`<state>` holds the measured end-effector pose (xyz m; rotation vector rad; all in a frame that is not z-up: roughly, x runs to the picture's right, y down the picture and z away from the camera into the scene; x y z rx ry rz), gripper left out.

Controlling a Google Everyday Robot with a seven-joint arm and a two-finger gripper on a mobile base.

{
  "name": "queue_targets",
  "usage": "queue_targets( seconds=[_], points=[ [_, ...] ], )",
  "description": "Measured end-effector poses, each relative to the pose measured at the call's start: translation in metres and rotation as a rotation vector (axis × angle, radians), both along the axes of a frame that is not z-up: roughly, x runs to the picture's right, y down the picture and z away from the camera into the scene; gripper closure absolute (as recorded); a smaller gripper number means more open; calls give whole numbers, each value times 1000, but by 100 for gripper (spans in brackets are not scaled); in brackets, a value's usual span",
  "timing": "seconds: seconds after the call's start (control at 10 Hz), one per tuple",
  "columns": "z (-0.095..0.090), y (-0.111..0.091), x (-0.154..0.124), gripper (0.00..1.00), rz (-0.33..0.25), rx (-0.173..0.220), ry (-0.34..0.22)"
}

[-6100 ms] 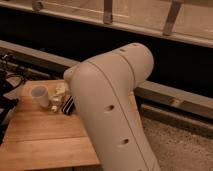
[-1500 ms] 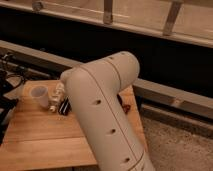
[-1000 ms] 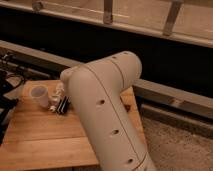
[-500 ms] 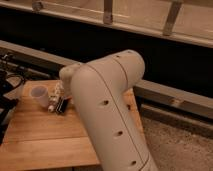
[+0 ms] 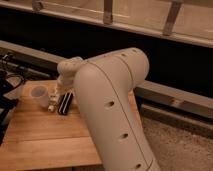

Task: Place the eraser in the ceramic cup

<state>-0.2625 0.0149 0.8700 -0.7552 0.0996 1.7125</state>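
Note:
The ceramic cup (image 5: 39, 94), short and whitish, stands at the back left of the wooden table (image 5: 45, 142). The eraser (image 5: 65, 103), a black oblong block with pale stripes, lies on the table just right of the cup. My gripper (image 5: 54, 102) hangs down from the white wrist (image 5: 67, 70), between the cup and the eraser and close to both. I cannot tell whether it touches the eraser. The big white arm (image 5: 112, 105) covers the table's right part.
Black cables (image 5: 7, 77) lie off the table's left edge. A dark wall with a metal ledge (image 5: 175, 97) runs behind. Speckled floor (image 5: 185, 147) lies to the right of the table.
The arm has swung a little to the left, bringing the wrist closer to the cup. The cup stands where it was, but the eraser has shifted a little.

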Motion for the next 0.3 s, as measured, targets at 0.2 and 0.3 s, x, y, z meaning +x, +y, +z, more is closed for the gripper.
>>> queue_targets(
  seconds=[0.2, 0.3],
  points=[
    [0, 2, -2, 59, -22, -17, 25],
    [4, 8, -1, 51, -44, -44, 43]
  ],
)
